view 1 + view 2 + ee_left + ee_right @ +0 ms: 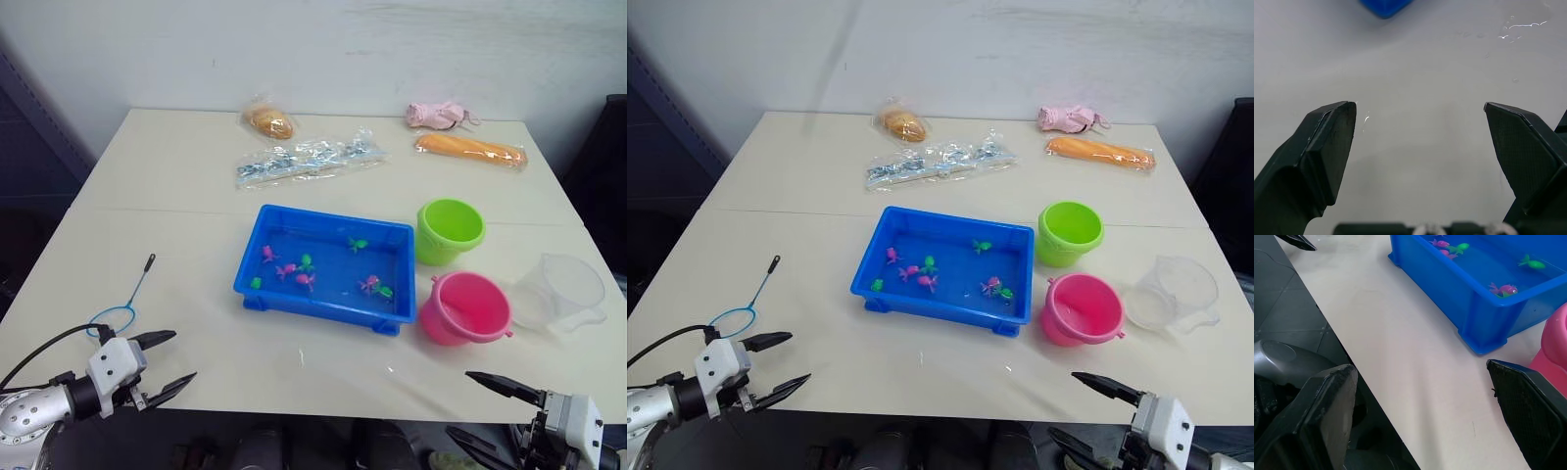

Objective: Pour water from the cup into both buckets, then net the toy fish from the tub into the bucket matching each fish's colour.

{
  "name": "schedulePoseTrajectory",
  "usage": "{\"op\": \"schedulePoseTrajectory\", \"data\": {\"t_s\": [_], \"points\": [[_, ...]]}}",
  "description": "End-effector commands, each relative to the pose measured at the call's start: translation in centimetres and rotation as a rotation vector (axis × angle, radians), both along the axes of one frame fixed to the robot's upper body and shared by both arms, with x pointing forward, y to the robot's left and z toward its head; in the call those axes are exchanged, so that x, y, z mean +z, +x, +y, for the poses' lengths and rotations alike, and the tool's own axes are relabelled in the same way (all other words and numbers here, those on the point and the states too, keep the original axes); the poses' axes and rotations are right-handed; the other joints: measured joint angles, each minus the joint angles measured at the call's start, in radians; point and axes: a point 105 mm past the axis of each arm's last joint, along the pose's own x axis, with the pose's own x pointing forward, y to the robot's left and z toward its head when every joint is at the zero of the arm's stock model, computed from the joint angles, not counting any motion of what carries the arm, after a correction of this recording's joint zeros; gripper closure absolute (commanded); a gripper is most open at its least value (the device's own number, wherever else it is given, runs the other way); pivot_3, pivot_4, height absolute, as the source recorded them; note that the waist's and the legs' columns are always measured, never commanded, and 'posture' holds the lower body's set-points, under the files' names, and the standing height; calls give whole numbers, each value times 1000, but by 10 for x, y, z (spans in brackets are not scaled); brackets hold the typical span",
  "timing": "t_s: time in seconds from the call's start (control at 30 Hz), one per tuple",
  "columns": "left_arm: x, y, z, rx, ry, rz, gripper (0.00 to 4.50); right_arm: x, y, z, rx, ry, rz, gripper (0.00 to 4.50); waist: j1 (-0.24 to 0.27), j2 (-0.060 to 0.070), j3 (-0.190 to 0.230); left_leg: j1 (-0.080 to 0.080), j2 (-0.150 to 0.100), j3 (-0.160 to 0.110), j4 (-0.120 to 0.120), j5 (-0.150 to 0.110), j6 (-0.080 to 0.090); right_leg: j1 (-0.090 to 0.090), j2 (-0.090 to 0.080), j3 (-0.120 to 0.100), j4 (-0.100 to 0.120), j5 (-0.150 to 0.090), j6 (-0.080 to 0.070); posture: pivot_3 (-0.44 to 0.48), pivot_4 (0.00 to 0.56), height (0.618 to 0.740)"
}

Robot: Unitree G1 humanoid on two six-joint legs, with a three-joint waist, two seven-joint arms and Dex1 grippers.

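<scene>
Both claws hung spread and empty at the table's [196, 323] front edge: the left gripper [162, 364] just beside the net [113, 317] near the front left corner, the right gripper [485, 409] below the pink bucket [466, 309]. The cup [561, 291] sat by the right edge, the green bucket [449, 230] behind the pink one. The tub [325, 265] held the toy fish [306, 280] mid-table. The thin net handle could slip from a pinch; a careless reach for the cup might topple the light pink bucket.

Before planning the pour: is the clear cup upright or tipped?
Upright: the cup stands on its base beside the pink bucket, mouth up. Water level: cannot tell.
</scene>
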Motion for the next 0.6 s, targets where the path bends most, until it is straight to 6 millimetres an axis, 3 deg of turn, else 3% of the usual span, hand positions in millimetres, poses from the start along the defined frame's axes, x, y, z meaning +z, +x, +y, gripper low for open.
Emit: {"op": "schedulePoseTrajectory", "data": {"t_s": [0.03,0.17,0.23,0.33,0.43,0.6], "points": [[10,-5,-6,-50,-40,44,0,8,0,1,-22,19,-32,28,0,0,0,0,0,0,0,0,0,0,0,0,0,0,0,0,150,740],[37,-11,-39,-192,-237,91,0,27,-1,-1,-132,61,-94,28,2,2,0,-1,1,-1,0,0,0,0,0,1,0,0,0,0,150,740],[45,-12,-65,-303,-278,95,0,36,-5,-14,-252,81,-129,28,3,3,0,0,0,-2,1,0,0,1,-1,4,0,0,0,0,150,740],[53,-11,-85,-383,-308,90,0,44,-7,-26,-367,89,-177,28,3,3,-1,0,0,-2,1,0,-1,1,0,4,0,0,0,0,150,740],[75,2,-120,-514,-376,37,0,43,-13,-56,-595,103,-200,28,3,4,-1,0,0,-2,0,0,-1,1,1,3,1,0,0,0,150,740],[102,23,-149,-599,-435,-43,0,31,-15,-110,-966,105,-248,28,-3,4,-2,1,-1,0,0,1,-2,1,3,2,7,0,0,0,150,740]]}}
